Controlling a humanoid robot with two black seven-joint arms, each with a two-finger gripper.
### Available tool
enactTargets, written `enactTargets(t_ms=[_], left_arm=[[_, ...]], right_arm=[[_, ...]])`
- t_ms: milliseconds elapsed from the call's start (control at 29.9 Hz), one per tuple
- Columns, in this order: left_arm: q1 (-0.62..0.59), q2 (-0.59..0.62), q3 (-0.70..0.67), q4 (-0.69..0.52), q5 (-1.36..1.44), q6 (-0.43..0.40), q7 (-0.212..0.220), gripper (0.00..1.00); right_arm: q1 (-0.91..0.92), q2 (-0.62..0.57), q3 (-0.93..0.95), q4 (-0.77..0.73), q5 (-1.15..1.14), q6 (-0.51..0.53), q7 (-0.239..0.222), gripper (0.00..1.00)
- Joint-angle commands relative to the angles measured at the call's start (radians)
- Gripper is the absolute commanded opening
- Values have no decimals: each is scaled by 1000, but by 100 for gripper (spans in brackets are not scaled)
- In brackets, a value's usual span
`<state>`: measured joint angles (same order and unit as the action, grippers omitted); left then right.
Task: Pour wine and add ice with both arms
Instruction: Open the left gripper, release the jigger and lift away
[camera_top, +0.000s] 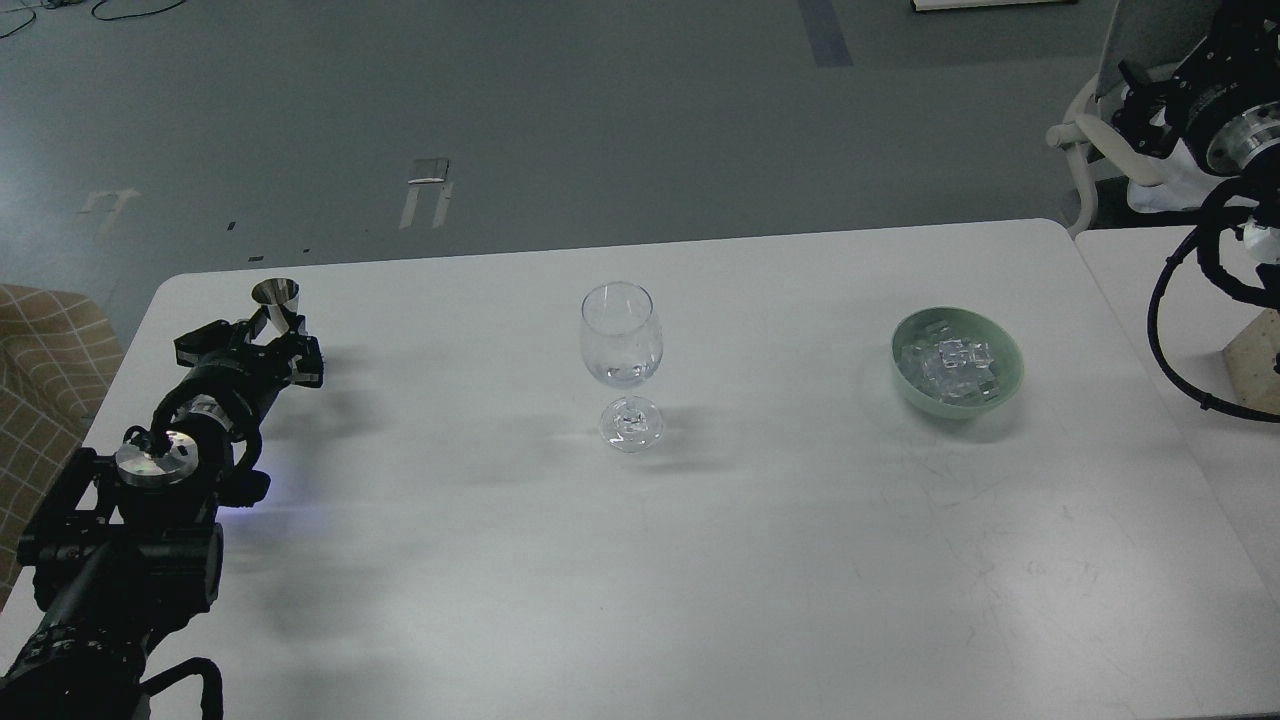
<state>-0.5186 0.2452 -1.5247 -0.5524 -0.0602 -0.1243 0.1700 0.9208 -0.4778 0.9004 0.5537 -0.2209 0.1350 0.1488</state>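
Observation:
A clear wine glass (621, 335) stands upright at the table's middle, with a little clear wine (622, 373) at the bottom of its bowl. To its right a pale green bowl (1003, 385) holds a heap of clear ice (948, 367) cubes. At the table's far left my left gripper (268, 340) is shut on a small metal measuring cup (276, 297), whose open mouth faces up. My right arm is off the table at the top right. Its gripper (1140, 95) is dark and partly cut off, so its fingers cannot be told apart.
A second white table (1180, 330) adjoins on the right, with a wooden block (1255, 360) and my right arm's looping cable above it. A white chair (1085, 150) stands behind the right corner. A checked sofa (40, 360) sits at the left edge.

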Motion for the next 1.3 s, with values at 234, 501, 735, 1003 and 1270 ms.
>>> enactTargets(t_ms=[234,501,735,1003,1270], left_arm=[[5,0,15,-7,-1,0,-1,40],[3,23,17,-12,-1,2,2,59],[9,29,18,-12,-1,0,-10,87],[46,66,14,-84,-3,-1,-9,98],[215,115,0,-401,-1,8,-20,98]], right_arm=[[0,-1,2,2,0,0,0,100],[0,-7,2,2,0,0,0,100],[0,-7,2,2,0,0,0,100],[-2,-8,2,0,2,0,0,100],[-3,-13,3,0,2,0,0,100]])
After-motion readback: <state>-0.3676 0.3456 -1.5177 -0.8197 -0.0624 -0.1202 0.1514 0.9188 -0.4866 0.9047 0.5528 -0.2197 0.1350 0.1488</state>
